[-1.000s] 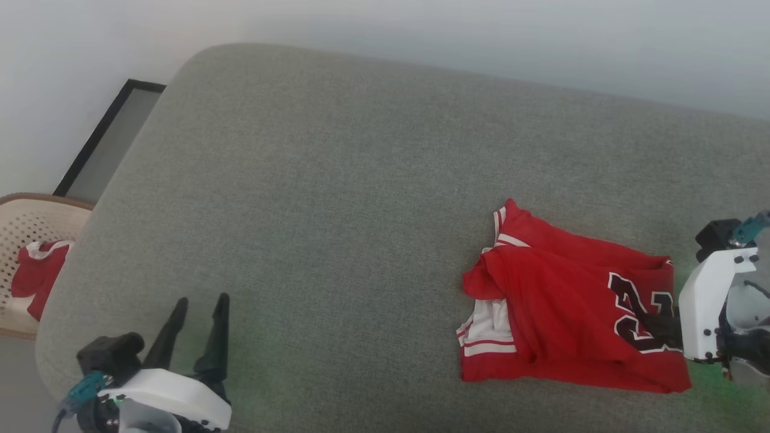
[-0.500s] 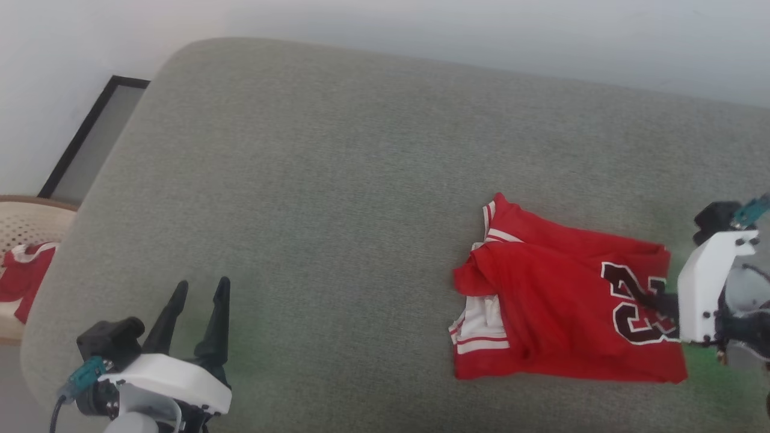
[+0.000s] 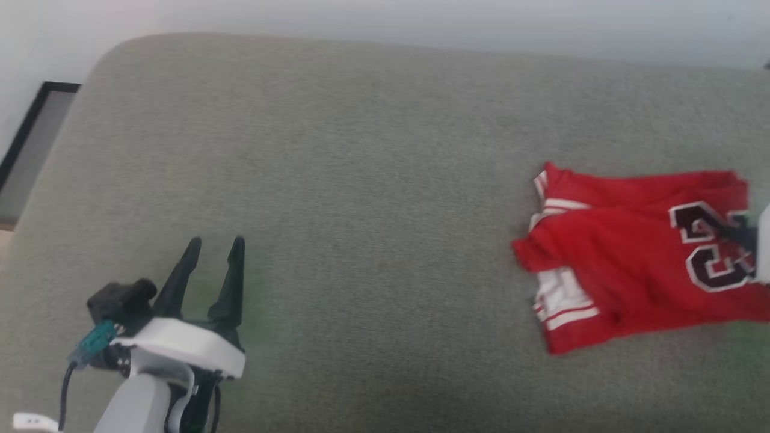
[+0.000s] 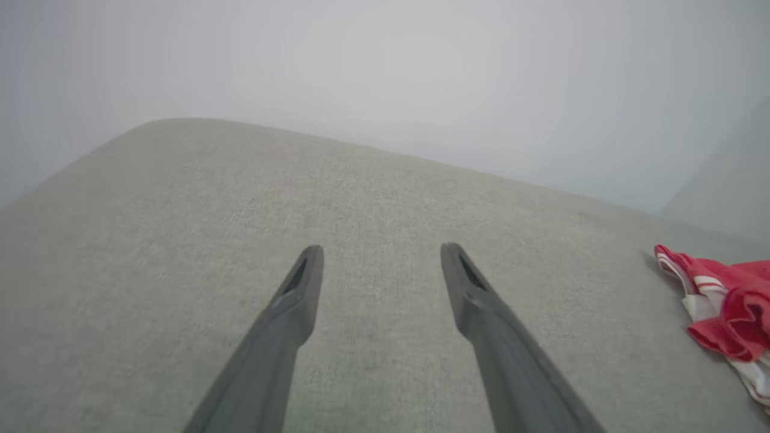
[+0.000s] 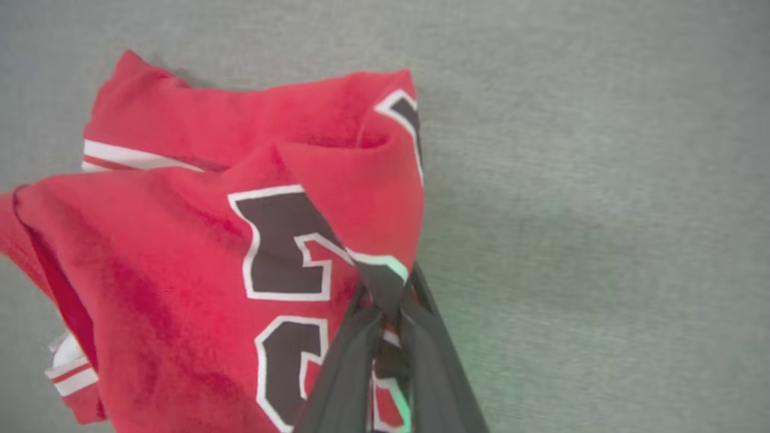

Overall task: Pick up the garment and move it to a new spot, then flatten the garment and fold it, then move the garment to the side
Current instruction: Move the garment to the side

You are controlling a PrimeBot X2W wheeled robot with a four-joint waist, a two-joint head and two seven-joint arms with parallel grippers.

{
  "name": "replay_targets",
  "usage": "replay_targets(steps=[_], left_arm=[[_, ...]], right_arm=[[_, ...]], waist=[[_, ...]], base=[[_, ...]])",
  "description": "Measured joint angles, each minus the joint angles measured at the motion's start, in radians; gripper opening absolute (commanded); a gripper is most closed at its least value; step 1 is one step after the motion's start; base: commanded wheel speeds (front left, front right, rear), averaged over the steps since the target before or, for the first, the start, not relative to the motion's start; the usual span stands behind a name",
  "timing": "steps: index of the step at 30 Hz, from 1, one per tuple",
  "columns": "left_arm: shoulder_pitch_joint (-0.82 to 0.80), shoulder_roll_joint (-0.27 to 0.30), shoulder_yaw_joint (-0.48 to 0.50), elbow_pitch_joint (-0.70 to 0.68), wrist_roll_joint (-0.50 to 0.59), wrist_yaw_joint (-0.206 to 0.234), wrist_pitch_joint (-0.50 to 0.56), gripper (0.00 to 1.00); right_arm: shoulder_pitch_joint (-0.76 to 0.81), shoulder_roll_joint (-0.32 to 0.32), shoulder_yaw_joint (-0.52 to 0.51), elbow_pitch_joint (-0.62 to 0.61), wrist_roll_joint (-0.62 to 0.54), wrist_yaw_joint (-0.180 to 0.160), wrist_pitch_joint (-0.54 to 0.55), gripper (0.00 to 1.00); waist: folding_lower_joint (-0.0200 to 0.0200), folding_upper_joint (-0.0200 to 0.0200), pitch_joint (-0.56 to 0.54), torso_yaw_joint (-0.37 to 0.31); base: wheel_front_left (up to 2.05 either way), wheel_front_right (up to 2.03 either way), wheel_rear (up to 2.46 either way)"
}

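With our right gripper (image 5: 385, 304) pinched shut on the numbered edge of the red jersey (image 3: 625, 264) at three o'clock on the grey cushion (image 3: 361, 180), and our left gripper (image 3: 216, 242) spread empty at seven, we should lift high so no cloth drags.

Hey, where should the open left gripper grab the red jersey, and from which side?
Likely the striped trim end of the garment, approached from the robot's left over the cushion. That end lies loose, facing the left gripper, opposite the numbered edge that the right gripper pinches.
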Motion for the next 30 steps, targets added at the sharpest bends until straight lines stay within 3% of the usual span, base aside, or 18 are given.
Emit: replay_targets(steps=[15, 30], left_arm=[[-0.158, -0.052, -0.039, -0.005, 0.085, -0.019, 0.000, 1.00], [-0.340, -0.083, -0.135, 0.018, 0.143, -0.028, 0.000, 1.00]], right_arm=[[-0.187, -0.128, -0.006, 0.089, -0.072, 0.000, -0.139, 0.00], [-0.388, -0.244, 0.076, 0.302, -0.188, 0.000, -0.424, 0.00]], waist=[[0.0000, 0.0000, 0.104, -0.135], [0.0000, 0.0000, 0.244, -0.236]], base=[[0.00, 0.00, 0.00], [0.00, 0.00, 0.00]])
